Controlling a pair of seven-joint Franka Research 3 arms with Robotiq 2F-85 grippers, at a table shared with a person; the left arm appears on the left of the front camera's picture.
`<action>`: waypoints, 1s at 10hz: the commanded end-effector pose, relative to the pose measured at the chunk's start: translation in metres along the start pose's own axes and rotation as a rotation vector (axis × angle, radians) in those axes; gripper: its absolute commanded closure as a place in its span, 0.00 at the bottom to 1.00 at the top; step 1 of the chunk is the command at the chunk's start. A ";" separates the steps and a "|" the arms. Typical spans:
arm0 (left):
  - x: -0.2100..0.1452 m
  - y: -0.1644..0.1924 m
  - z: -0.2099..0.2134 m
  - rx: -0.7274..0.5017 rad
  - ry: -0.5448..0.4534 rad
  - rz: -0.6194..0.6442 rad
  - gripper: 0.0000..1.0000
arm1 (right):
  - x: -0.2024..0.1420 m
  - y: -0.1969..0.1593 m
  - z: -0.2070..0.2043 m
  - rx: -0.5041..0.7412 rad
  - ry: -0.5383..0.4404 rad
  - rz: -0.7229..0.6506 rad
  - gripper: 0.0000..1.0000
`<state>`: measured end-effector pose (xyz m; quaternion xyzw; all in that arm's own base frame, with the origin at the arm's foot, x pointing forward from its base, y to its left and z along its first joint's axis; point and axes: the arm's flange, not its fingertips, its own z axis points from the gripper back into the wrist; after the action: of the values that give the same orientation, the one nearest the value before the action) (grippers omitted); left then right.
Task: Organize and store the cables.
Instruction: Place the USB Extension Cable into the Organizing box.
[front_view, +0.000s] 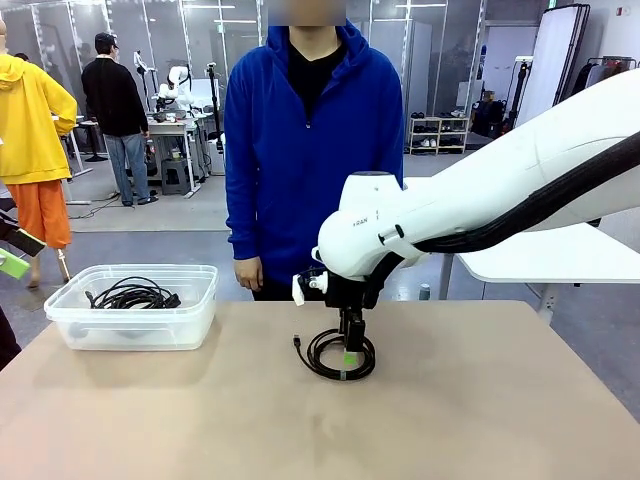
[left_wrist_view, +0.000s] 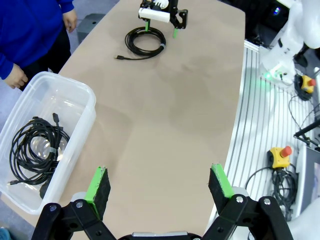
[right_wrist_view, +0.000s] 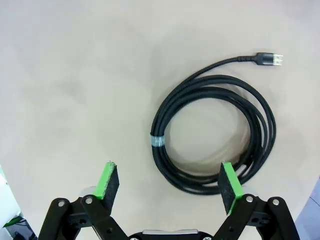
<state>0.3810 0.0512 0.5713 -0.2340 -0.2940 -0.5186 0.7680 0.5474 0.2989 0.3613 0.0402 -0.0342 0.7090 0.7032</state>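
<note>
A: The right gripper is hanging with jaws apart over the coiled cable lying on the table.

B: The left gripper is also gaping, showing more cables sitting in the clear bin.

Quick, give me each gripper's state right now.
Left gripper: open, holding nothing, above the table.
Right gripper: open, holding nothing, over the coiled cable lying on the table.

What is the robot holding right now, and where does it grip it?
Nothing. The right gripper is open above the coiled black cable on the table, one pad beside the coil. The left gripper is open too.
</note>
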 end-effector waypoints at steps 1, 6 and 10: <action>0.000 -0.001 0.001 0.006 0.010 -0.002 0.00 | -0.026 0.022 0.014 -0.045 -0.052 0.019 0.00; 0.074 0.001 -0.047 -0.071 0.152 -0.144 0.00 | -0.108 0.055 0.091 -0.226 -0.178 -0.136 0.00; 0.148 -0.014 -0.117 -0.162 0.336 -0.258 0.00 | -0.237 0.082 0.138 -0.296 -0.381 -0.366 0.00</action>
<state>0.4233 -0.1162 0.5843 -0.1724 -0.1694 -0.6521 0.7185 0.4797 0.0726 0.4811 0.0527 -0.2348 0.5487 0.8007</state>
